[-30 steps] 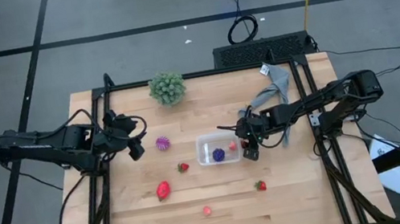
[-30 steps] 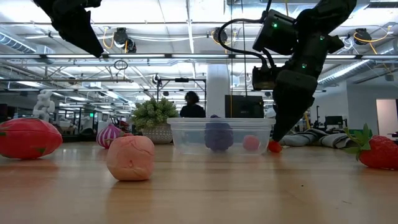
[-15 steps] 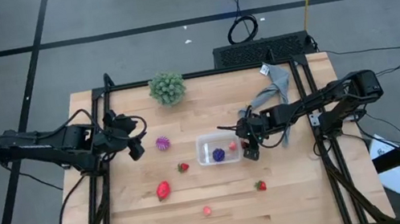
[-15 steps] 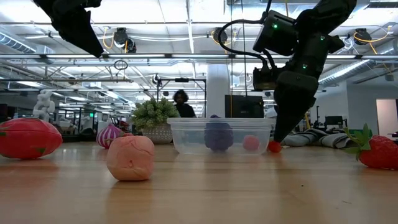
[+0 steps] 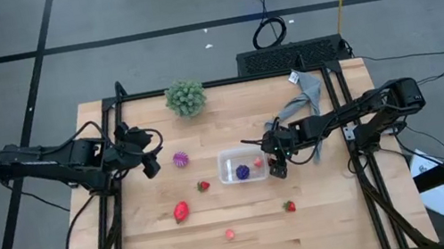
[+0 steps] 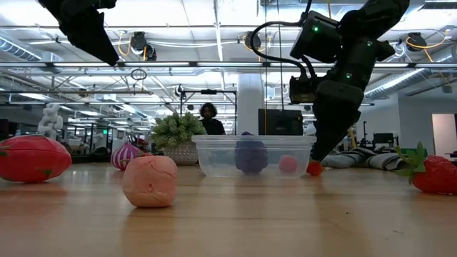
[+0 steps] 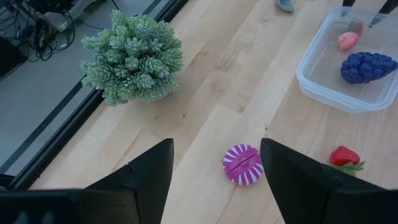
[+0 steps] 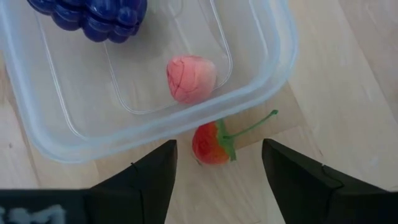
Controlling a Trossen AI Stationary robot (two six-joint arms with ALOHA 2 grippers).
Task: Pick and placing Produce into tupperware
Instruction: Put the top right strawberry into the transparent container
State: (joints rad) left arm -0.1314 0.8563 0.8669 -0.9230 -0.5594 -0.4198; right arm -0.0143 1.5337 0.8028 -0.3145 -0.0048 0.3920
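**Produce: two pieces boxed, the rest still loose on the table**

Produce nearest the low camera is untouched: a pink piece, a large red piece and a strawberry all lie on the bare table, well apart from the container. In the high view another strawberry sits just beside the box's left end.

Farther in, the tupperware stands mid-table holding two pieces: the purple grape cluster and a small pink fruit. A small red fruit with a green stem lies on the wood just outside the container wall, touching or nearly touching it. The right gripper hangs directly over it, fingers spread on either side, holding nothing.

Beyond that, the spiky magenta ball rests on the table, with the left gripper hovering above it, fingers apart and empty.

By my count, six pieces remain to be placed.
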